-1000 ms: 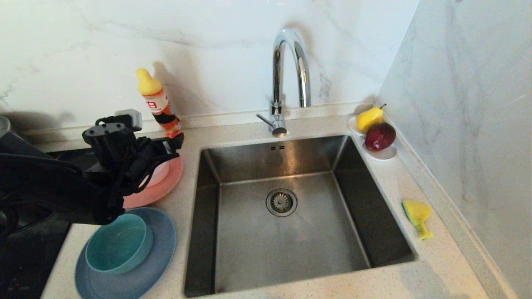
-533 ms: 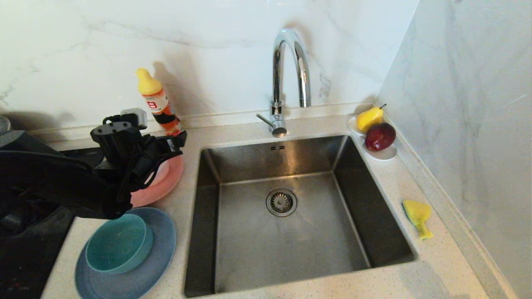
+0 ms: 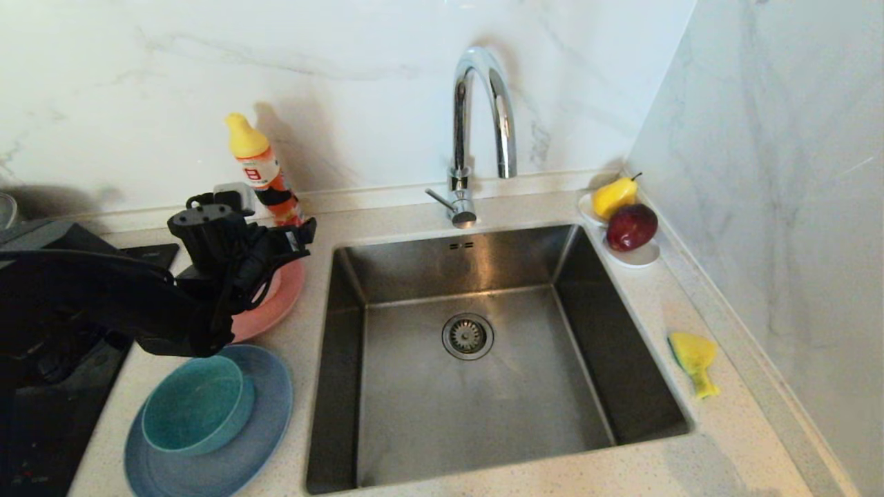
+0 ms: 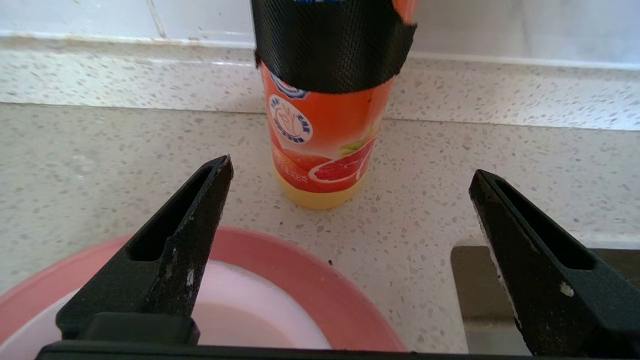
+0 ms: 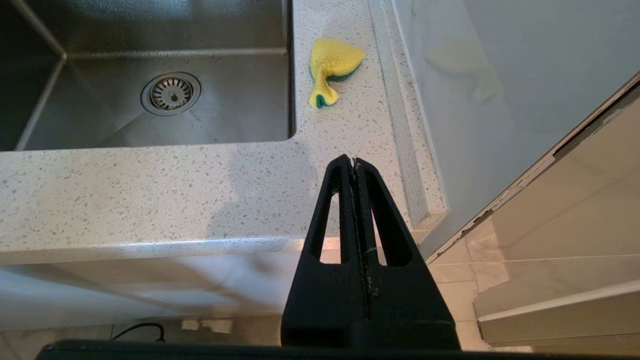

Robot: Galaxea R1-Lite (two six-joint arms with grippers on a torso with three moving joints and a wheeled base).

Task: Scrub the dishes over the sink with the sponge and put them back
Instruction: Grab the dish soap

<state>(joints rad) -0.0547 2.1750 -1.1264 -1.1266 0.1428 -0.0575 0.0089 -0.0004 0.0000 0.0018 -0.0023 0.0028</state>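
My left gripper (image 3: 295,238) (image 4: 351,167) hangs open over the far rim of the salmon-pink plate (image 3: 280,307) (image 4: 320,280). The pale pink bowl (image 3: 271,286) (image 4: 240,310) sits on that plate, mostly hidden under the hand, and nothing is between the fingers. Nearer me, the teal bowl (image 3: 197,407) rests on the light blue plate (image 3: 271,407). The yellow sponge (image 3: 694,359) (image 5: 332,65) lies crumpled on the counter right of the sink (image 3: 483,400) (image 5: 100,120). My right gripper (image 5: 354,161) is parked shut and empty off the counter's front right corner.
An orange bottle (image 3: 266,176) (image 4: 325,140) with a yellow cap stands just behind the pink plate, facing the left gripper. The chrome tap (image 3: 476,124) rises behind the sink. A white saucer (image 3: 639,257) with a pear and an apple sits at the back right. A black hob (image 3: 41,414) lies on the left.
My left arm has reached forward and to the right over the pink plate, closer to the orange bottle, with its gripper still open. Nothing else has moved.
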